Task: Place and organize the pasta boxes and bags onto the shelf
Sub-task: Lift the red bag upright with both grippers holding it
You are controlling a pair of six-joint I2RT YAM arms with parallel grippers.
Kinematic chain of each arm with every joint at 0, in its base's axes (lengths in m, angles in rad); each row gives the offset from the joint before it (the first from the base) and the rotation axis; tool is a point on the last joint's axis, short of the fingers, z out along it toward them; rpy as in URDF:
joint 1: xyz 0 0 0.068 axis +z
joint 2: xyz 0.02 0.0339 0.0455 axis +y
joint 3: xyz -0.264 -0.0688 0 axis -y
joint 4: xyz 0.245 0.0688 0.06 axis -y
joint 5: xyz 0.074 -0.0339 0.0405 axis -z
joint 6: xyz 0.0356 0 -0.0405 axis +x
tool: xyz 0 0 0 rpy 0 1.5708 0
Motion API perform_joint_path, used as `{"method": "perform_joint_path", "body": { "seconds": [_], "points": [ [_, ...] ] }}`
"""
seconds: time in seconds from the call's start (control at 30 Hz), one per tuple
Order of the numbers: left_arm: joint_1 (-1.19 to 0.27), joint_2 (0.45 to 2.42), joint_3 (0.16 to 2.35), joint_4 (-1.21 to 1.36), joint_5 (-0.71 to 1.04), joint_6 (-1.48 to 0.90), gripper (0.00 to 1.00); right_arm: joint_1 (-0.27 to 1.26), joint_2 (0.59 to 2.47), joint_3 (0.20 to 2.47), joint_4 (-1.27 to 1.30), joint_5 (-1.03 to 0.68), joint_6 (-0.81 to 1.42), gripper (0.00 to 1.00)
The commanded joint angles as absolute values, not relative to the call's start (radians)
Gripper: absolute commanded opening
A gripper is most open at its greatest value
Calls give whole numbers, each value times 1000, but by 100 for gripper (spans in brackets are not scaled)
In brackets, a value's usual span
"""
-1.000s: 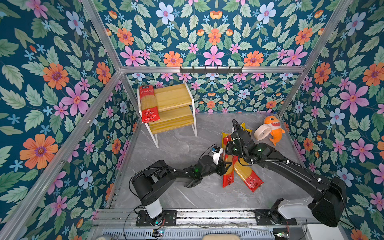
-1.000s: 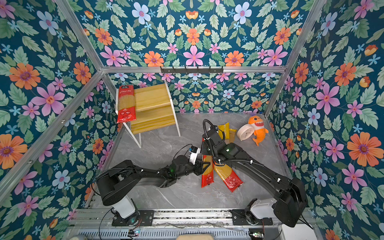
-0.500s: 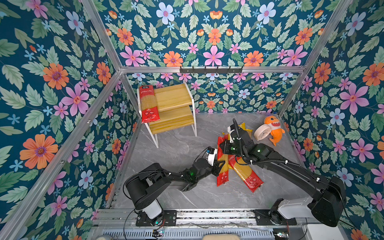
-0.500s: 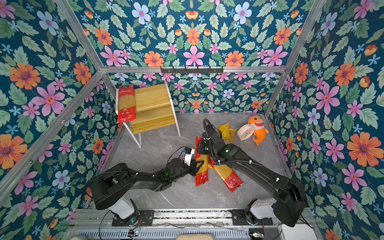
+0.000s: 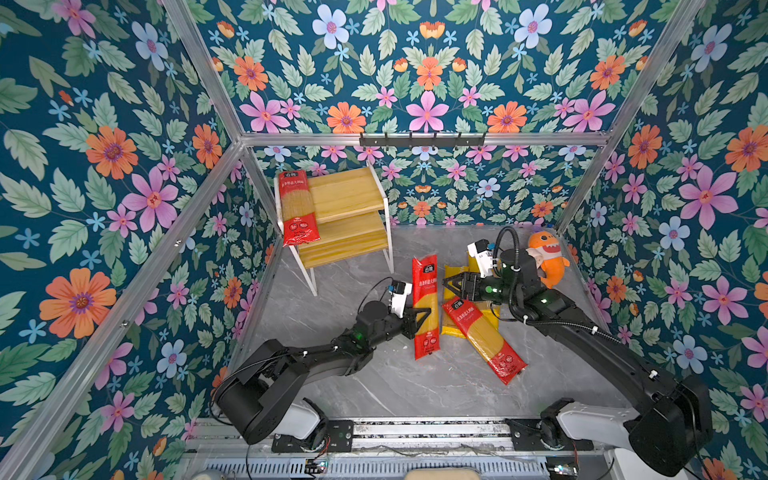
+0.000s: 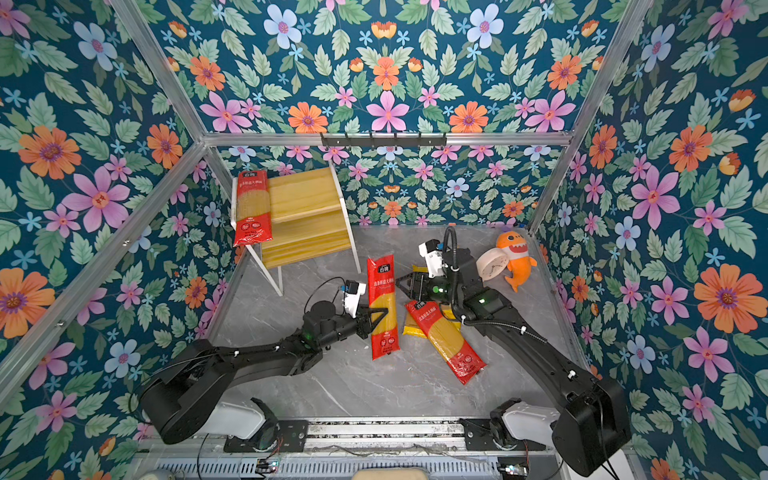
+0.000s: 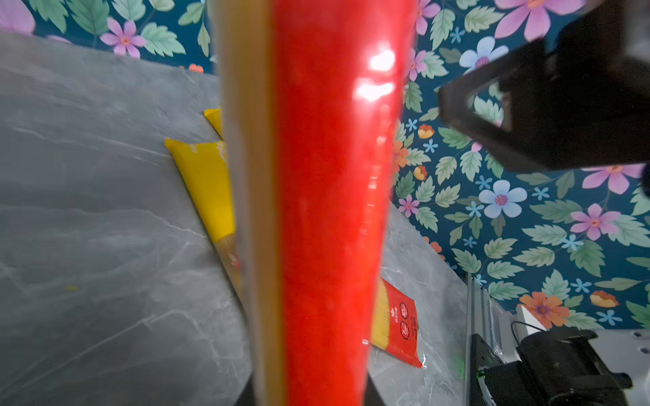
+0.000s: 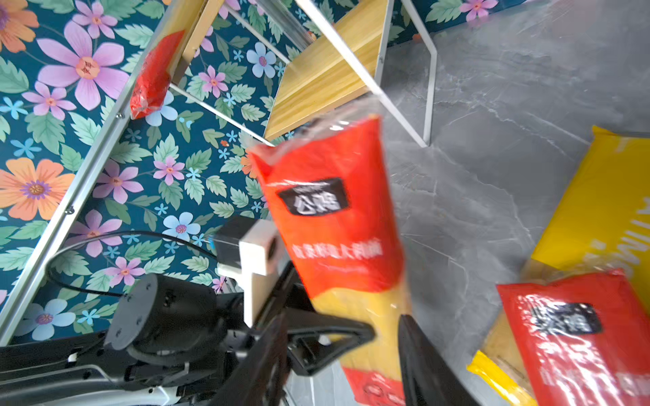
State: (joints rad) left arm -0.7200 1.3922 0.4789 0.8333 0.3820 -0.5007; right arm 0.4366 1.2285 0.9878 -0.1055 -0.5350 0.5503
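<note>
My left gripper [image 5: 419,318] is shut on the middle of a red pasta pack [image 5: 424,307], which hangs lengthwise over the grey floor in both top views [image 6: 382,307]. The pack fills the left wrist view [image 7: 327,211]. My right gripper [image 5: 451,286] stands open just right of that pack, apart from it. A second red pack [image 5: 482,336] lies slanted across yellow packs [image 5: 453,274] on the floor. The shelf [image 5: 345,195] stands at the back left, and another red pack [image 5: 296,208] rests across the left end of its upper board.
An orange plush shark [image 5: 548,262] and a round white object [image 6: 492,266] sit at the back right, behind my right arm. A black hook rail [image 5: 422,139] runs along the back wall. Flowered walls close in three sides.
My left gripper closed on the red pack and carried it left and towards the back. My right gripper opened, let go of that pack and rose a little.
</note>
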Motion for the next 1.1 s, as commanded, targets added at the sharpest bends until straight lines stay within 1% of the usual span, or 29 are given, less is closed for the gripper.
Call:
{"method": "perform_joint_path", "body": {
  "seconds": [0.0,0.07,0.17,0.2,0.3,0.4,0.47,0.57,0.63,0.73,0.8,0.83,0.9,1.0,1.07],
  "points": [
    [-693,1334,500,863,533,-430,15,367,1241,978,-7,-746,568,52],
    [-677,1319,501,859,577,-417,15,356,1274,993,36,-833,583,55],
    [-650,1316,512,901,675,-468,15,365,1343,1021,129,-954,629,66],
    [-647,1314,514,926,699,-486,16,365,1358,1024,159,-980,642,67],
    [-641,1303,512,984,751,-531,16,367,1380,1021,247,-1031,663,67],
    [-640,1311,517,1037,798,-577,16,381,1399,1038,278,-1062,641,65],
    [-638,1325,521,1089,838,-622,16,400,1423,1061,267,-1069,613,62],
    [-632,1338,522,1147,851,-669,16,416,1447,1074,310,-1084,621,56],
    [-625,1340,525,1161,854,-687,17,417,1456,1070,362,-1085,652,49],
    [-608,1338,514,1182,842,-716,19,416,1471,1079,409,-1075,689,33],
    [-602,1335,507,1190,839,-731,21,417,1482,1091,435,-1064,710,24],
    [-601,1335,501,1189,839,-732,25,417,1491,1099,454,-1058,723,20],
    [-597,1329,490,1184,840,-734,31,417,1512,1114,510,-1053,765,16],
    [-591,1316,473,1158,835,-732,40,423,1556,1156,571,-1052,813,13],
    [-591,1315,473,1149,834,-739,42,436,1587,1198,566,-1052,820,12]
  ]
}}
